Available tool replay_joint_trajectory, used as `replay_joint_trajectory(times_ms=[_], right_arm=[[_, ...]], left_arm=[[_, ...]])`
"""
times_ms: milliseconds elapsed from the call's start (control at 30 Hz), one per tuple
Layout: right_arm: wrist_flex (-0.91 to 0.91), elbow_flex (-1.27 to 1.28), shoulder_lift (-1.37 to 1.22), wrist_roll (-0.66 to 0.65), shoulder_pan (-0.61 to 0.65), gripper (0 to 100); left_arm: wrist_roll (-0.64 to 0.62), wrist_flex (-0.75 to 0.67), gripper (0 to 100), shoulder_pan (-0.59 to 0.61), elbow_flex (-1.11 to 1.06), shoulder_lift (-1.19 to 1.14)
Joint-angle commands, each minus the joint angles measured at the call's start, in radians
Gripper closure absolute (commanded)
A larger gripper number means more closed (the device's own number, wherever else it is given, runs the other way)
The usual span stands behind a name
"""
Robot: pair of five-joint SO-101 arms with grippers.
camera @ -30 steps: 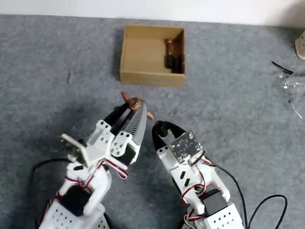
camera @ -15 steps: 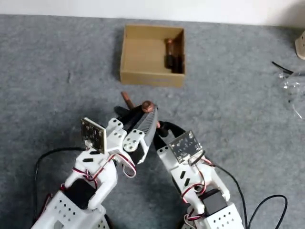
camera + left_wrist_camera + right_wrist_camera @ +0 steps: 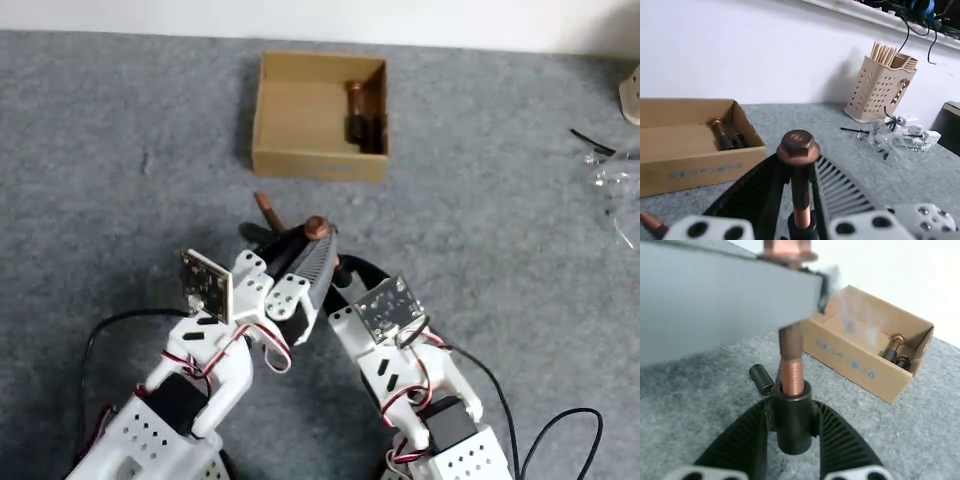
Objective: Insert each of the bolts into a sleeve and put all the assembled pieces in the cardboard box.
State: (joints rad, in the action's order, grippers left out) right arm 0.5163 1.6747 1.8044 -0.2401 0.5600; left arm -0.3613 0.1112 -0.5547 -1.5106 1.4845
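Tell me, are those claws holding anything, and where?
The left gripper holds a copper bolt by its shaft, below the head. The right gripper holds a black sleeve by its sides, the bolt's tip inside it.

A copper bolt point(image 3: 800, 185) with a six-sided head stands upright, a little in front of the cardboard box point(image 3: 300, 160). Its threaded end sits inside a black sleeve point(image 3: 791, 422). Assembled pieces point(image 3: 357, 112) lie in the box along its right wall. A second bolt point(image 3: 265, 207) lies flat near the box's front, and a spare sleeve point(image 3: 760, 376) lies beside it.
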Motion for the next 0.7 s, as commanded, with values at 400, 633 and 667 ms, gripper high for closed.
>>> replay_joint_trajectory(times_ms=[400, 633, 667], right_arm=[[-0.021, 0.145, 0.022, -0.009, -0.013, 99.3], [-0.021, 0.145, 0.022, -0.011, -0.013, 99.3], [-0.021, 0.145, 0.022, -0.011, -0.013, 99.3]], left_arm=[[-0.003, 0.066, 99, -0.068, -0.028, -0.002], [-0.003, 0.069, 99, -0.053, -0.030, -0.002], [-0.003, 0.069, 97, -0.051, -0.030, -0.002]])
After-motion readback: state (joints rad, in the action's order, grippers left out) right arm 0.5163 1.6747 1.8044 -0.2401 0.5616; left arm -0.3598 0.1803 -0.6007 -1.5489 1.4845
